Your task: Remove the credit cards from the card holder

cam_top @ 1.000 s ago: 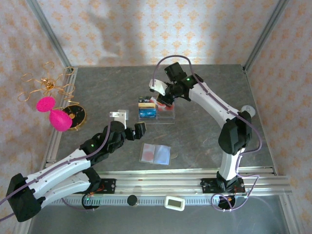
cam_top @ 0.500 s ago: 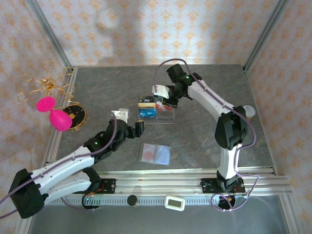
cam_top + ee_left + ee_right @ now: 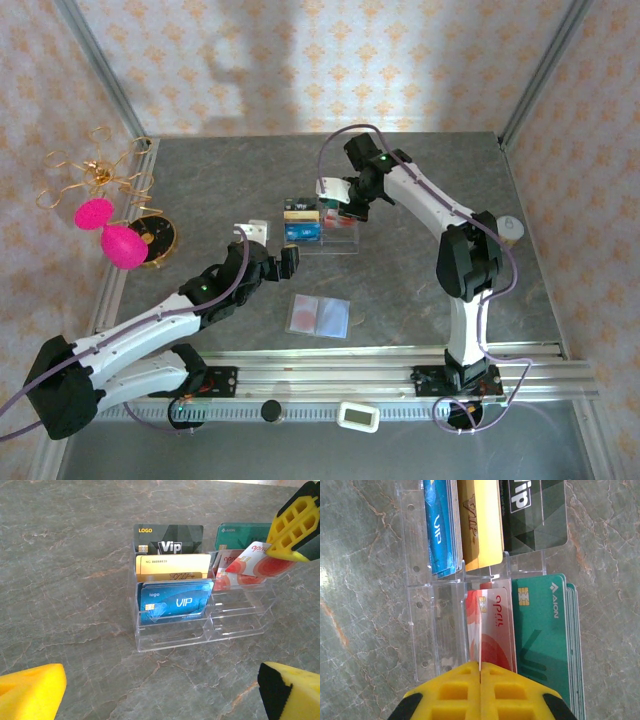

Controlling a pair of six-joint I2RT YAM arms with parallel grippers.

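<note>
Two-finger right gripper (image 3: 480,672) pinching a pale red-blotched credit card (image 3: 492,625), tilted over the clear tray (image 3: 425,630); left gripper (image 3: 283,262) spread wide, empty. Card holder (image 3: 320,315) flat on the table (image 3: 420,290), near left gripper.

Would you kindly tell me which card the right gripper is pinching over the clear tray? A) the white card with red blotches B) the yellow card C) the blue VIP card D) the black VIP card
A: in the right wrist view the right gripper is shut on the edge of the white card with red blotches, which is held over the clear tray beside the green cards.
</note>
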